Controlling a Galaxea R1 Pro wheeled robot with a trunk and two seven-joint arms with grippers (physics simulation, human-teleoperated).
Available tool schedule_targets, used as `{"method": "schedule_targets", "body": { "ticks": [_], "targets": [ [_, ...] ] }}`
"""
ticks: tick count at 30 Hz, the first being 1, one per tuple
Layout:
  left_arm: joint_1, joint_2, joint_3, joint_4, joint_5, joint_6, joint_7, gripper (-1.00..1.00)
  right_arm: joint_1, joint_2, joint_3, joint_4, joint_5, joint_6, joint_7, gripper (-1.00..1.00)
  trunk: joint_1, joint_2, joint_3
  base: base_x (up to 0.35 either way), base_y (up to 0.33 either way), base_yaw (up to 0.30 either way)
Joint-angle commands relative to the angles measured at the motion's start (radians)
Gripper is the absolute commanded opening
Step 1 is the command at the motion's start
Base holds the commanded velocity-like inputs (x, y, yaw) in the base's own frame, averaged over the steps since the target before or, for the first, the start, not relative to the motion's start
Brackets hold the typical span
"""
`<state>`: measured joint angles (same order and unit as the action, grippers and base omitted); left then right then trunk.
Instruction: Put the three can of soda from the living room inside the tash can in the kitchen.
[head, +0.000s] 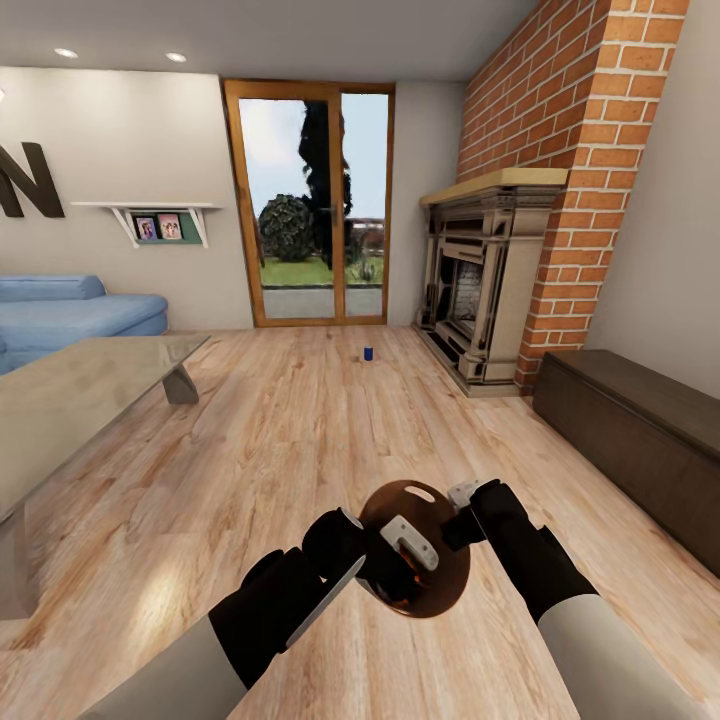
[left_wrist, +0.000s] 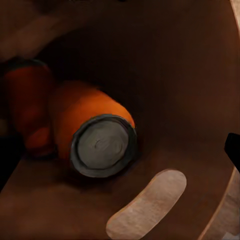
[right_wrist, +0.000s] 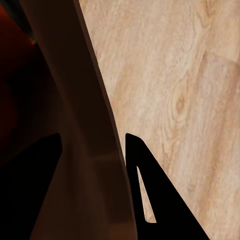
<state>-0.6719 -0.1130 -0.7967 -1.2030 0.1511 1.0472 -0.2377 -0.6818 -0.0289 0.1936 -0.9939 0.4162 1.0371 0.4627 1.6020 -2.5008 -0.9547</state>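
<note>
Wood floor (head: 300, 440) across the living room, brick chimney (head: 600, 150) upper right, blue sofa (head: 70, 310) at left. Lower centre of head view: tash can (head: 440, 585) carried between both arms, right gripper (right_wrist: 92, 145) clamped on its rim. Left gripper (head: 390, 560) reaching into the mouth, open or closed not discernible. Left wrist view inside: two orange soda cans (left_wrist: 95, 135) lying on the bottom. Dark blue soda can (head: 368, 353) upright on the floor mid-frame near the fireplace (head: 480, 290).

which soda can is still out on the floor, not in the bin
The small dark blue soda can, standing alone on the wood floor near the glass door; the orange grey-topped cans lie inside the bin.
</note>
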Motion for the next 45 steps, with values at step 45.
{"method": "schedule_targets", "body": {
  "ticks": [45],
  "targets": [
    [0.128, 0.245, 0.363, -0.316, -0.028, -0.186, -0.606, 1.00, -0.001, -0.003, -0.009, 0.001, -0.054, 0.010, 0.005, -1.00, 0.000, 0.000, 0.000, 0.000, 0.000, 0.000]
  ]
}}
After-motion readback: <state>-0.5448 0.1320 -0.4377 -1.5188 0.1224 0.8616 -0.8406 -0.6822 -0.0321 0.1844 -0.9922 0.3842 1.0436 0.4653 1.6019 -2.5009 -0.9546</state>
